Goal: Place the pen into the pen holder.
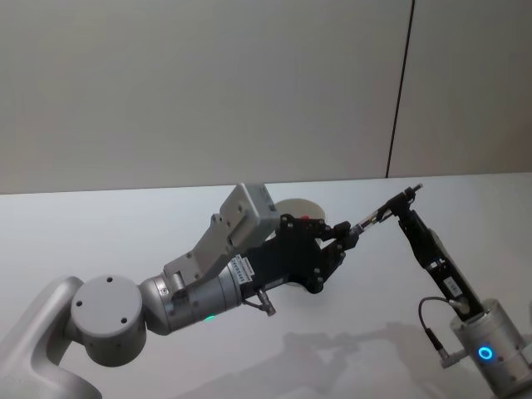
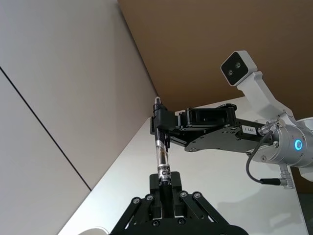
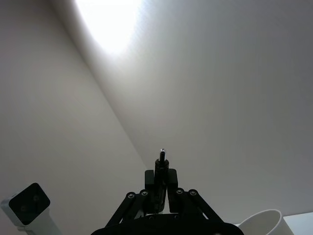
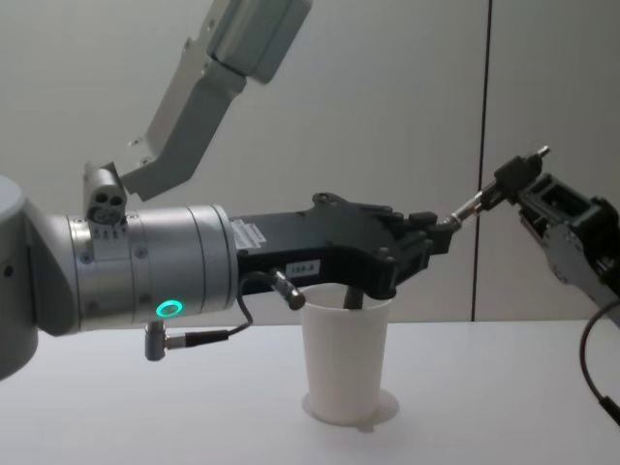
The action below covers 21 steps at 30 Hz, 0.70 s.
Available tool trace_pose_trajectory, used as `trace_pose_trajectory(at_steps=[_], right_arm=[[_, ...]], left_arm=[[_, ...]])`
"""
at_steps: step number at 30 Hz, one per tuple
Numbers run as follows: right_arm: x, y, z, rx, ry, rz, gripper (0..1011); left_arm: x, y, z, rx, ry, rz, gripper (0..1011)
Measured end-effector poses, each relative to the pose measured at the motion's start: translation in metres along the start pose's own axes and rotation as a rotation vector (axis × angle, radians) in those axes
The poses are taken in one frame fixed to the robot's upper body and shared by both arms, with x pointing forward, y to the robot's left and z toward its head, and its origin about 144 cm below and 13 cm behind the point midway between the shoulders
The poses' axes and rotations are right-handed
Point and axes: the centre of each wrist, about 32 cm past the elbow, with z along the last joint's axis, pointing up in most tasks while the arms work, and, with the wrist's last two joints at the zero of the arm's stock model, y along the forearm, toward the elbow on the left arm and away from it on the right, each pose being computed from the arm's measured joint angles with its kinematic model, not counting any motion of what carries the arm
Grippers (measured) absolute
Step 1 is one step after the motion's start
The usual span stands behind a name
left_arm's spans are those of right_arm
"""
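The pen (image 1: pixel 376 217), a slim dark stick with a clear middle section (image 2: pixel 162 157), hangs in the air above the table, held at both ends. My left gripper (image 1: pixel 347 235) is shut on its lower end, fingers (image 2: pixel 172 188) pressed to the barrel. My right gripper (image 1: pixel 405 202) is shut on the upper end (image 4: pixel 513 177), and the pen's tip (image 3: pixel 162 153) sticks out past its fingers. The pen holder, a white paper cup (image 4: pixel 347 360), stands upright on the table right below my left gripper (image 4: pixel 438 238); its rim (image 1: pixel 301 207) peeks out behind the left wrist.
The white table (image 1: pixel 100 241) runs back to a pale wall with a dark vertical seam (image 1: pixel 401 91). My left forearm (image 4: pixel 145 281) crosses low over the table beside the cup. A cable loops at my right wrist (image 1: pixel 432 324).
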Motion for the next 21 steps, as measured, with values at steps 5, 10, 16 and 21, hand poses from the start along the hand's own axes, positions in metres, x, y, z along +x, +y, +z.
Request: trace_pose_trajectory(at_steps=[5,10,16,21], right_arm=[[0.0004,0.0009,-0.0007,0.009,-0.004,0.004,132],[0.0010,0.0018,-0.0012,0.016,-0.008,0.004,132],[0.0017,0.0030,-0.0013,0.021,-0.012,0.004,132],[0.0024,0.0042,-0.0002,0.028,-0.017,0.000,132]], left_arm=[[-0.0001,-0.0001,0.0001,-0.002,0.001,0.000,139],[0.0000,-0.0001,0.0001,-0.002,0.001,0.001,139],[0.0000,0.0000,0.0001,-0.002,0.000,0.001,139],[0.0001,0.0004,-0.0002,0.003,-0.001,0.000,208]])
